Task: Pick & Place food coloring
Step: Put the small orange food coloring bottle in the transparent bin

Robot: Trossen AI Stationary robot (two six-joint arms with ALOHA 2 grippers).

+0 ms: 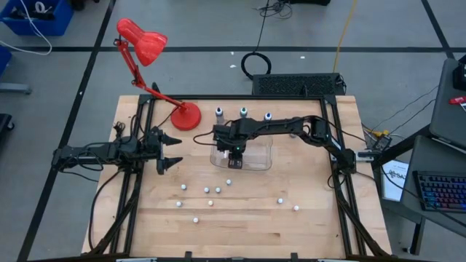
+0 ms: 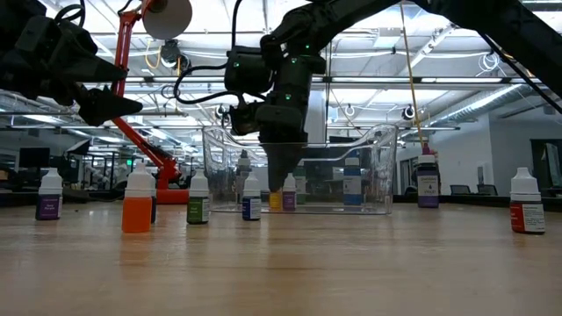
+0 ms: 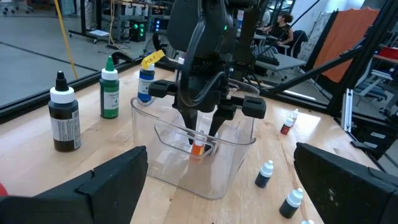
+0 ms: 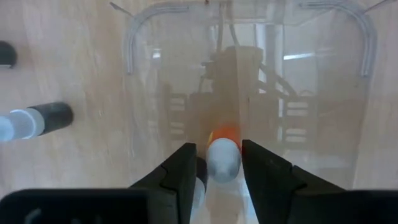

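— Reaching down into the clear plastic bin (image 1: 256, 163), the right tool (image 4: 214, 163) is letting go of an orange food coloring bottle (image 4: 222, 155) between its two fingers, pale cap toward the wrist camera. See it?

— I'm seeing it from the left wrist side too: the orange bottle (image 3: 198, 147) is sitting low inside the bin (image 3: 242, 146), at or near the floor; I can't tell whether it's touching.

— How is it going to handle, do you think?

— Light and stiff, I'd guess, a small hard plastic dropper. The smooth round body is probably slippery, and being tall for its base it's likely tipping easily. Gripping across the body just below the cap, as it was doing, seems the sensible hold.

— And the arm's pose?

— The right arm is stretching from its base at the right edge of the surface (image 1: 313, 233) across to the middle, wrist bent so the right tool (image 1: 236, 153) is pointing straight down into the bin.

— The other one?

— The left tool (image 1: 168, 151) is waiting well apart at the left side, near the red desk lamp (image 1: 149, 51), fingers spread wide and holding nothing.

— Other bottles?

— Three bigger bottles (image 1: 242, 112) are standing in a row behind the bin, and small capped ones (image 1: 207, 191) are scattered on the surface in front.
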